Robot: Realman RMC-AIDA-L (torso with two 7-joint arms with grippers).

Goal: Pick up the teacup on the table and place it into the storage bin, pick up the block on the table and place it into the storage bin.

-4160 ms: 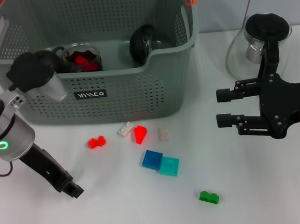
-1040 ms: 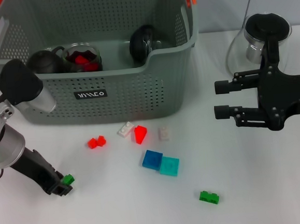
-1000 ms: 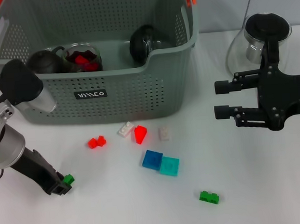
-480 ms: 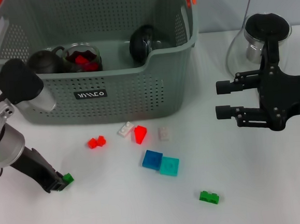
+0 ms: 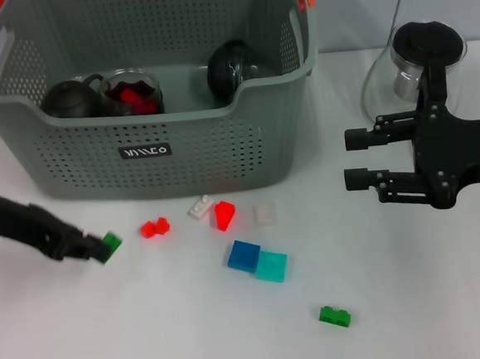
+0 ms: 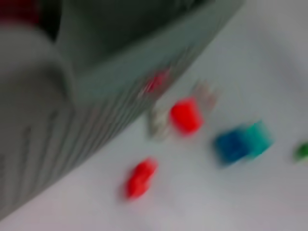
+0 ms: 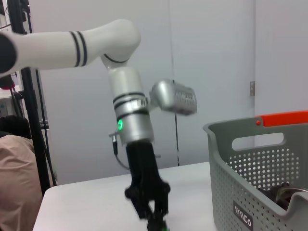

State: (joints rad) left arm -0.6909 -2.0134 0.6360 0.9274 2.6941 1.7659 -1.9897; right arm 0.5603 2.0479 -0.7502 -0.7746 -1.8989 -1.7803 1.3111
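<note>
Block [image 5: 110, 241], the small green one, sits pinched in the closed fingers of the left gripper [image 5: 96, 247] at the lower left of the head view, just clear of the white worktop [image 5: 194, 333]; from there the storage bin [image 5: 150, 149] lies up and to the right in the frame, its front wall standing between the block and the open top, so in my judgement the coming move turns on getting up over that rim before going in; the left arm is plainly the nearer one. Loose on the worktop in front of the bin lie a red block [image 5: 153, 228], a red wedge [image 5: 224, 215], a blue block [image 5: 243, 255] touching a teal block [image 5: 271, 266], and a second green block [image 5: 335, 315] toward the bottom; inside the bin rest a dark teacup [image 5: 67, 98] and a glass cup [image 5: 132, 91] holding red pieces. At mid right the right gripper [image 5: 356, 159] hangs idle, fingers parted and empty, with the glass teapot [image 5: 418, 66] behind it. The right wrist view shows what the head view cannot: the left arm [image 7: 137, 159] seen side-on beside the bin; the left wrist view gives only a smear of bin wall and blocks, with no fingers in it.
</note>
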